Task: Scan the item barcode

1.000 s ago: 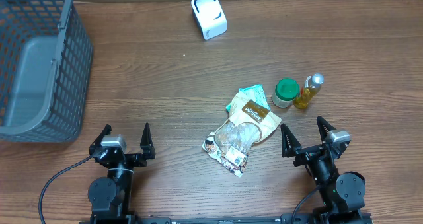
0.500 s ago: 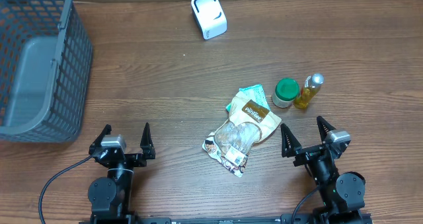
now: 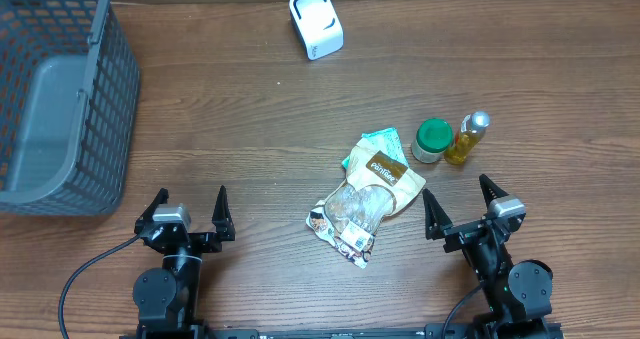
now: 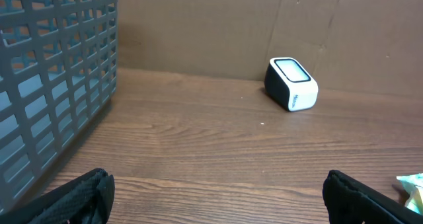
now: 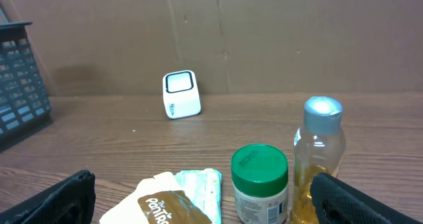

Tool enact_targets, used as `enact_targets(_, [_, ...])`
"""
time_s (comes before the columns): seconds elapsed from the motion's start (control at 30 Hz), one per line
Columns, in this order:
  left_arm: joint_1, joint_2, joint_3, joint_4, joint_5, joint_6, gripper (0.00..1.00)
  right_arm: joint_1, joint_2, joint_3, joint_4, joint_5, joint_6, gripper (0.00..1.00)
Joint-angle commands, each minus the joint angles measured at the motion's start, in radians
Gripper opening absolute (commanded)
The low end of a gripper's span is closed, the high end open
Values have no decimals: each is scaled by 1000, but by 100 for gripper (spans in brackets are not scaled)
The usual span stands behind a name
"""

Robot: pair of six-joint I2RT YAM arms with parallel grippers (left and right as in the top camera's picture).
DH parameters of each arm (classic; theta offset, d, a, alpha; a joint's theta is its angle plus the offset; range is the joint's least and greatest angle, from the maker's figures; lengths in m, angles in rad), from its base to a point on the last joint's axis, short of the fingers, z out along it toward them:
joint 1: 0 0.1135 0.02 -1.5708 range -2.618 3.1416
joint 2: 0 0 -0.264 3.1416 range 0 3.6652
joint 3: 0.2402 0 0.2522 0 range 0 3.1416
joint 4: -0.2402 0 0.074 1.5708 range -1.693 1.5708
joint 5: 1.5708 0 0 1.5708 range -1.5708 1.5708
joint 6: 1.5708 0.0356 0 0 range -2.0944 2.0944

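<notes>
left pincer (image 3: 191, 195) and right pincer (image 3: 457, 189) seen spread wide, nothing held, snack bag (image 5: 168, 207) cut off just ahead of right pincer, its brand print readable, scanner (image 5: 180, 95) far ahead

This looks like a robot test bench in a lab, arranged as a small shop checkout and not a real store. A plain wooden table (image 3: 250, 129) stands before a bare cardboard wall (image 5: 264, 32), with the left arm (image 3: 168, 279) and the right arm (image 3: 510, 279) fixed at its near edge. On it are a grey shopping basket (image 3: 118, 99) at the far left, a white barcode scanner (image 3: 316, 23) at the far side, and groceries at the right: a snack bag (image 3: 370, 194), a green-lidded jar (image 3: 432, 139) and a small bottle (image 3: 467, 139).
</notes>
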Motion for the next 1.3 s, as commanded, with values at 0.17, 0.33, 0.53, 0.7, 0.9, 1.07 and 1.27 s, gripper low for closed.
enact_targets(0.17, [-6, -13, -4, -2, -3, 15, 100, 5, -8, -10, 5, -11, -20, 100])
enact_targets(0.33, [-6, -13, -4, -2, -3, 15, 100, 5, -8, -10, 6, -28, -19, 100])
enact_targets(0.53, [-6, -13, -4, -2, -3, 15, 100, 5, -8, -10, 5, -10, -19, 100])
enact_targets(0.7, [-6, -13, -4, -2, -3, 15, 100, 5, -8, -10, 5, -10, -19, 100])
enact_targets(0.9, [-6, -13, -4, -2, -3, 15, 100, 5, -8, -10, 5, -10, -19, 100])
enact_targets(1.07, [-6, -13, -4, -2, -3, 15, 100, 5, -8, -10, 5, -10, -19, 100])
enact_targets(1.27, [-6, -13, -4, -2, -4, 15, 100, 5, -8, -10, 5, -10, -19, 100])
